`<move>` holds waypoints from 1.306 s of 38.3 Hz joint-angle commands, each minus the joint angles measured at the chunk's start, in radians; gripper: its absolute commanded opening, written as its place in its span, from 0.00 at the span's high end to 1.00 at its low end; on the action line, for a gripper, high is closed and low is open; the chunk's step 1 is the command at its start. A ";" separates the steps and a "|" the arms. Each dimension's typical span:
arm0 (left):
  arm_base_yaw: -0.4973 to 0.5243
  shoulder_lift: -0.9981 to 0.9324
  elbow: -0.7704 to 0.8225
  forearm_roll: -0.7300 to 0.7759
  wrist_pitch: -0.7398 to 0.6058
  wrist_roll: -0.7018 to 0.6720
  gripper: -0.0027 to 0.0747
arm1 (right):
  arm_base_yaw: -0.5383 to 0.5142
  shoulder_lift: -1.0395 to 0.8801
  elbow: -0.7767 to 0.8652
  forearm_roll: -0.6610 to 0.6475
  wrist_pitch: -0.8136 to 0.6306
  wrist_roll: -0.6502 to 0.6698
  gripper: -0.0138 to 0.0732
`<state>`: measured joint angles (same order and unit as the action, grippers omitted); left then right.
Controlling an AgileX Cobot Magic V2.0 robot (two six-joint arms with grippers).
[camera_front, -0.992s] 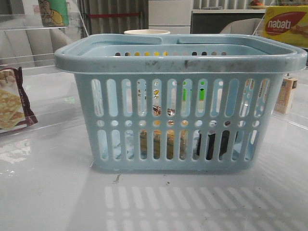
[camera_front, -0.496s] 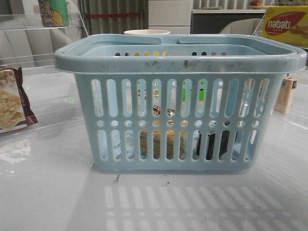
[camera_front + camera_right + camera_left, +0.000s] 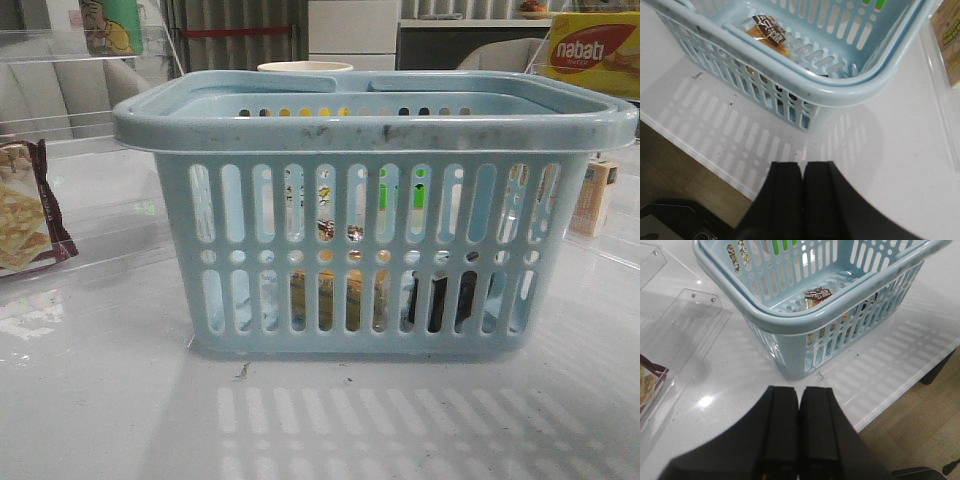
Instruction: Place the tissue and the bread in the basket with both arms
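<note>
The light-blue basket (image 3: 370, 120) stands in the middle of the white table. Through its front slots I see the golden-brown bread (image 3: 340, 298) and the dark tissue pack (image 3: 440, 300) lying on its floor. The bread's dark-topped packet also shows inside the basket in the left wrist view (image 3: 819, 294) and the right wrist view (image 3: 771, 34). My left gripper (image 3: 799, 390) is shut and empty, above the table near the basket's (image 3: 790, 325) left front corner. My right gripper (image 3: 802, 165) is shut and empty, near the basket's (image 3: 840, 90) right front corner. Neither gripper shows in the front view.
A maroon-edged cracker bag (image 3: 25, 210) lies at the left, also in the left wrist view (image 3: 647, 385). A yellow-red nabati box (image 3: 593, 50) stands at the back right. Clear acrylic trays (image 3: 685, 325) lie left of the basket. The table's front edge (image 3: 700, 155) is close.
</note>
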<state>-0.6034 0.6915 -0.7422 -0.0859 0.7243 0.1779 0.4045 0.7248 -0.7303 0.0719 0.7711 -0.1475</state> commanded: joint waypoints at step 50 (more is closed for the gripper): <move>0.516 -0.709 0.749 -0.063 -0.701 0.003 0.85 | -0.001 -0.002 -0.027 -0.003 -0.065 -0.011 0.78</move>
<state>-0.0911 -0.0064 0.0087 -0.1237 0.1352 0.1818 0.4045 0.7248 -0.7282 0.0697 0.7711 -0.1475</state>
